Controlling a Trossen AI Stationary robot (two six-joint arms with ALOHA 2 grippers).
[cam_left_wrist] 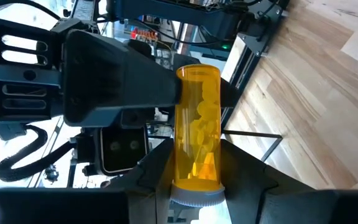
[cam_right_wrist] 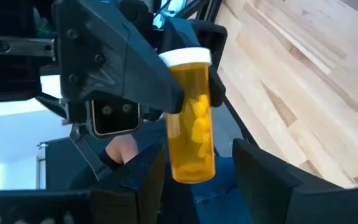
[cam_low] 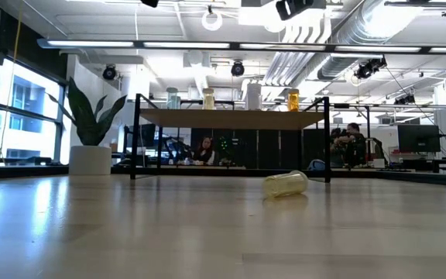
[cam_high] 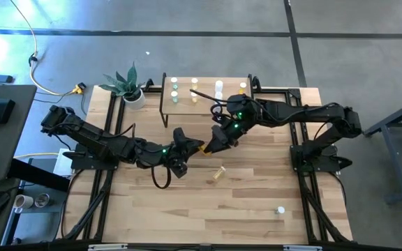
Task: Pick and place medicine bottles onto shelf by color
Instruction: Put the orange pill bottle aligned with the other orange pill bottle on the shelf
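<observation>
An orange medicine bottle (cam_left_wrist: 197,118) with a white cap hangs in the air over the middle of the table. My left gripper (cam_high: 190,148) is shut on its cap end. My right gripper (cam_high: 215,143) faces it from the right and is open. Its fingers stand on either side of the bottle's base end (cam_right_wrist: 191,168), with a gap showing beside one of them. A yellow bottle (cam_high: 219,172) lies on its side on the table. A white one (cam_high: 280,210) stands near the front right. The shelf (cam_high: 208,104) at the far edge carries green, yellow, white and orange bottles on its top. My left gripper pinches the orange bottle between its two fingers on the body just beside the white cap (cam_left_wrist: 194,180). It comes about level from the table's left. The bottle sticks out forward past the fingers toward the right gripper, cap end nearest the wrist, lifted clear of the table.
A potted plant (cam_high: 128,87) stands at the far left corner beside the shelf. Black frame rails (cam_high: 306,150) run along both sides of the table. In the low view the lying yellow bottle (cam_low: 286,184) is in front of the shelf's right legs.
</observation>
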